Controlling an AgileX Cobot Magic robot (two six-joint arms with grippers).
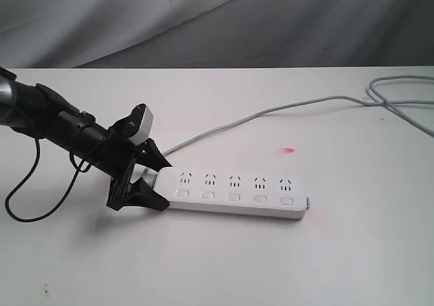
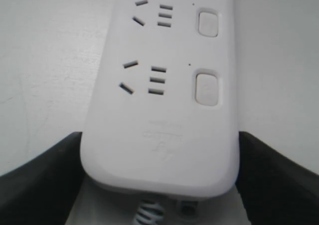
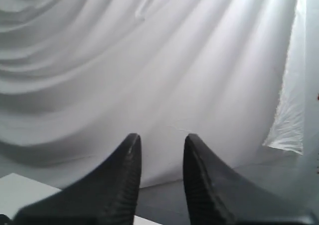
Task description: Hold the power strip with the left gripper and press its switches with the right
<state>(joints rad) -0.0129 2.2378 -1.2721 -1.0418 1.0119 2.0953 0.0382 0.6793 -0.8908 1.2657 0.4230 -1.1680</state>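
The white power strip lies flat on the white table, with five outlets and a row of switches along its near side. My left gripper straddles its left, cord end, one black finger against each long side. In the left wrist view the fingers press both edges of the power strip, and two switches show. My right gripper is out of the exterior view; it is open, holds nothing, and points at the grey backdrop.
The grey cord runs from the strip's left end across the back of the table to loops at the far right. A small red light spot sits on the table behind the strip. A black cable hangs from the left arm.
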